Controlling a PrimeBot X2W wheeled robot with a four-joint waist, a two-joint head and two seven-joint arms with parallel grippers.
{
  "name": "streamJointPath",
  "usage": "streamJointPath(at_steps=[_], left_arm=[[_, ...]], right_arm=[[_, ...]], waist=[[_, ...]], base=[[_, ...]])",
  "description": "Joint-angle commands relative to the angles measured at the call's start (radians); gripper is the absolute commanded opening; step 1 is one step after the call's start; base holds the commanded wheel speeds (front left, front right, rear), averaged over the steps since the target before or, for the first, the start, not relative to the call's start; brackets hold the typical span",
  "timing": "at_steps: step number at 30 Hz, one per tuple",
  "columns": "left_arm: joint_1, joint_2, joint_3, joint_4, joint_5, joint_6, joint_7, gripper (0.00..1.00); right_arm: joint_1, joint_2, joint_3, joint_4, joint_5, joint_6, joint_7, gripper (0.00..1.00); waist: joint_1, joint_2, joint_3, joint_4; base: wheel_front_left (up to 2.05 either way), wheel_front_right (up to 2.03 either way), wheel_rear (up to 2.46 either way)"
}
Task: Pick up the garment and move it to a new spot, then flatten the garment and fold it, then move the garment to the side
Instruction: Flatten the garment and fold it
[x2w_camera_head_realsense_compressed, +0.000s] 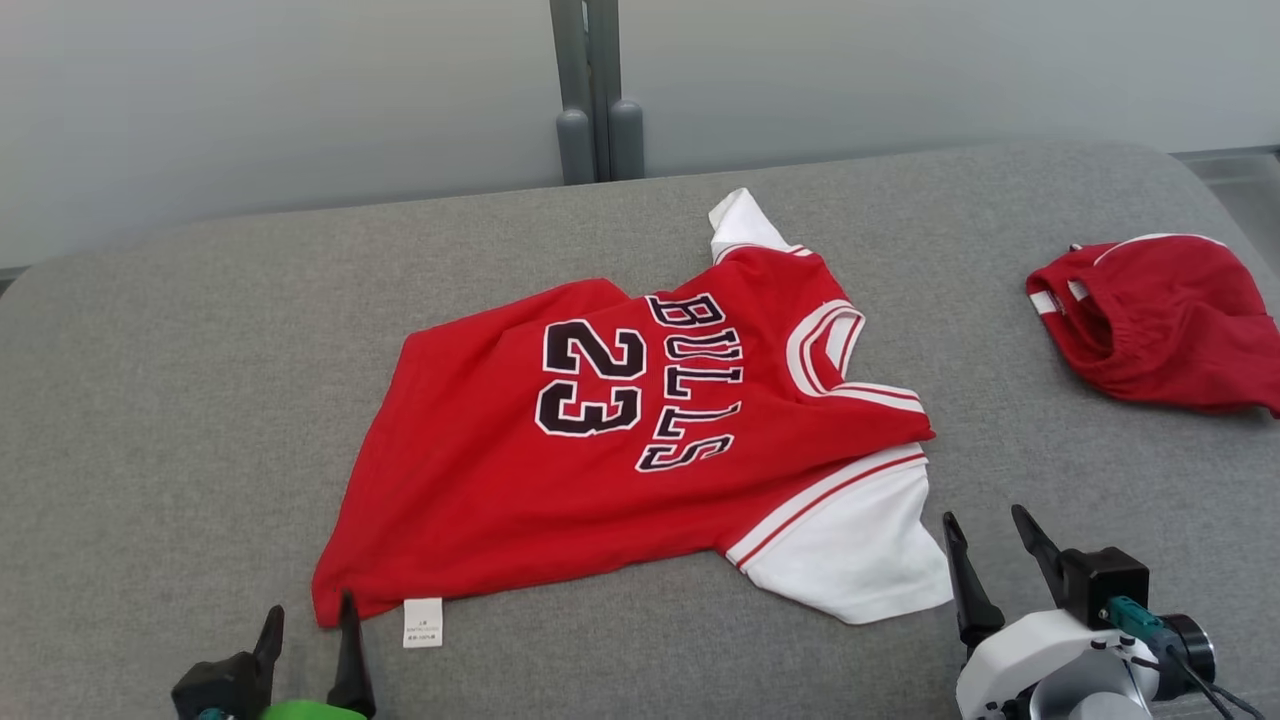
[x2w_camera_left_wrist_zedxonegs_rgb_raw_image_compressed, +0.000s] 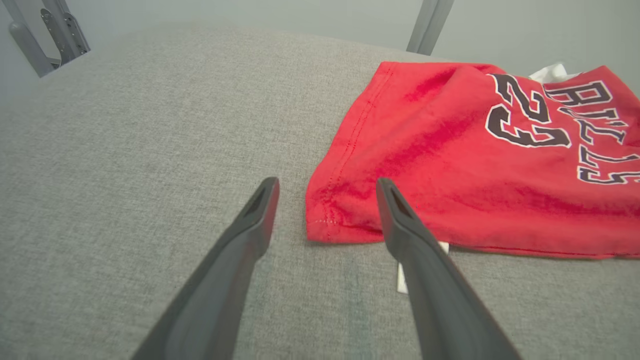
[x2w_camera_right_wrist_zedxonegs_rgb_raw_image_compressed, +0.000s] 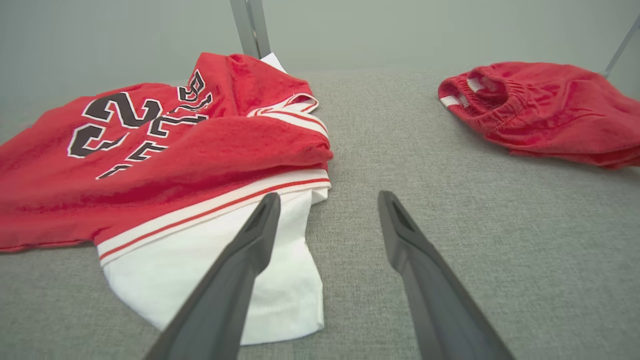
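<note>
A red jersey with white sleeves, the garment (x2w_camera_head_realsense_compressed: 560, 470), lies spread on the grey cushioned surface, printed side up with "BULLS 23". In the left wrist view the garment (x2w_camera_left_wrist_zedxonegs_rgb_raw_image_compressed: 450, 165) shows its near hem corner between my fingers' tips. In the right wrist view the garment (x2w_camera_right_wrist_zedxonegs_rgb_raw_image_compressed: 165, 165) lies left, its white sleeve under my left finger. My left gripper (x2w_camera_head_realsense_compressed: 308, 612) stands open just below the hem corner, above the surface. Beside the white sleeve's right edge my right gripper (x2w_camera_head_realsense_compressed: 985, 525) is open, empty. Left gripper (x2w_camera_left_wrist_zedxonegs_rgb_raw_image_compressed: 327, 187) and right gripper (x2w_camera_right_wrist_zedxonegs_rgb_raw_image_compressed: 327, 200) both show parted fingers.
A second red garment (x2w_camera_head_realsense_compressed: 1160, 320) lies bunched at the right of the surface (x2w_camera_head_realsense_compressed: 200, 400), also seen as red shorts (x2w_camera_right_wrist_zedxonegs_rgb_raw_image_compressed: 545, 112). A grey post (x2w_camera_head_realsense_compressed: 595, 90) rises behind the far edge. A white label (x2w_camera_head_realsense_compressed: 422, 622) sticks out under the hem.
</note>
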Motion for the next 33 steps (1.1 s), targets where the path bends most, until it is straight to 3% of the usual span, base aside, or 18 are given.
streamJointPath(at_steps=[1, 18, 19, 20, 21, 33], left_arm=[[-0.027, 0.002, -0.011, 0.009, 0.015, 0.005, 0.000, 1.00], [-0.130, 0.003, 0.000, 0.151, -0.037, 0.023, 0.000, 1.00], [-0.135, 0.003, 0.001, 0.155, -0.043, 0.021, 0.000, 0.88], [-0.138, 0.003, 0.003, 0.162, -0.055, 0.018, 0.000, 0.40], [-0.139, 0.003, 0.003, 0.169, -0.059, 0.019, 0.001, 0.01], [-0.129, 0.002, -0.002, 0.176, -0.085, -0.014, 0.001, 0.00]], right_arm=[[-0.017, -0.002, 0.001, 0.007, -0.002, -0.001, -0.002, 1.00], [-0.085, -0.027, 0.055, 0.142, 0.028, -0.001, -0.002, 1.00], [-0.089, -0.028, 0.057, 0.143, 0.030, -0.001, -0.002, 1.00], [-0.092, -0.030, 0.059, 0.144, 0.031, -0.001, -0.002, 1.00], [-0.094, -0.031, 0.061, 0.145, 0.033, -0.001, -0.002, 1.00], [-0.082, -0.034, 0.063, 0.160, 0.052, -0.001, -0.002, 1.00]], waist=[[0.0000, 0.0000, 0.029, -0.003], [0.0000, 0.0000, 0.121, -0.013], [0.0000, 0.0000, 0.123, -0.013], [0.0000, 0.0000, 0.125, -0.013], [0.0000, 0.0000, 0.128, -0.014], [0.0000, 0.0000, 0.126, -0.005]], base=[[0.00, 0.00, 0.00], [0.00, 0.00, 0.00], [0.00, 0.00, 0.00], [0.00, 0.00, 0.00], [0.00, 0.00, 0.00], [0.00, 0.00, 0.00]])
